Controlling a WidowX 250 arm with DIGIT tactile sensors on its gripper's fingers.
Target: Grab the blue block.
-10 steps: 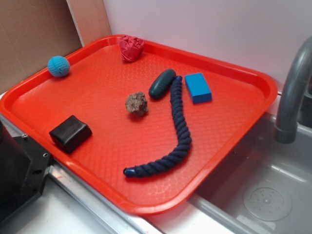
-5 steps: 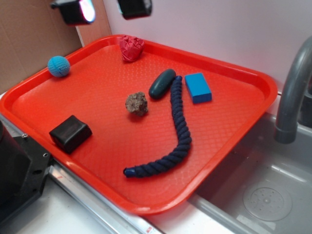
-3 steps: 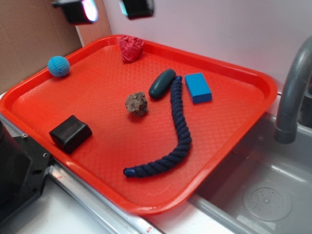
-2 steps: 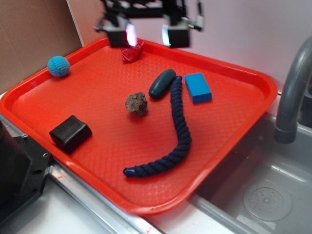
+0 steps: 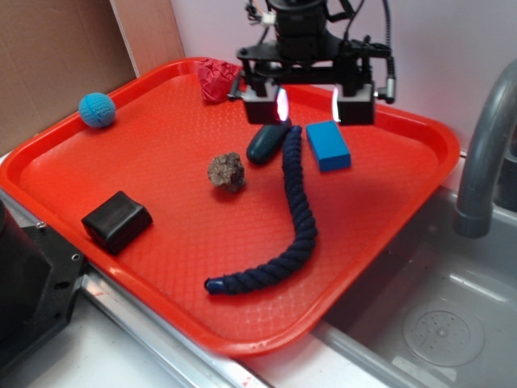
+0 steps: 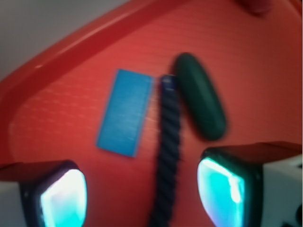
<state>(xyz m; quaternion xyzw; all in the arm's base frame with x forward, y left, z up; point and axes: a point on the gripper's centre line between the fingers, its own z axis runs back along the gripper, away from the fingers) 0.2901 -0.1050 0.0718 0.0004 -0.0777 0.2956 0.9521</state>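
Observation:
The blue block (image 5: 328,145) is a small bright blue slab lying flat on the red tray (image 5: 153,153), at the far right beside the top of the navy rope (image 5: 296,212). My gripper (image 5: 308,103) hangs open above the tray, its fingers (image 5: 262,103) spread over the rope's top end, with the right finger just behind the block. In the wrist view the blue block (image 6: 125,112) lies ahead and left of centre. The gripper (image 6: 142,194) is open and empty there, with the rope (image 6: 166,156) running between the fingers.
A dark green oval (image 5: 267,139) lies left of the rope top. A brown lump (image 5: 227,171), a black block (image 5: 116,221), a teal knitted ball (image 5: 97,109) and a red crumpled thing (image 5: 215,78) are on the tray too. A grey faucet (image 5: 483,153) and sink stand at the right.
The gripper has come down and moved right, from above the tray's far left corner to over the rope top next to the blue block. Nothing on the tray has moved.

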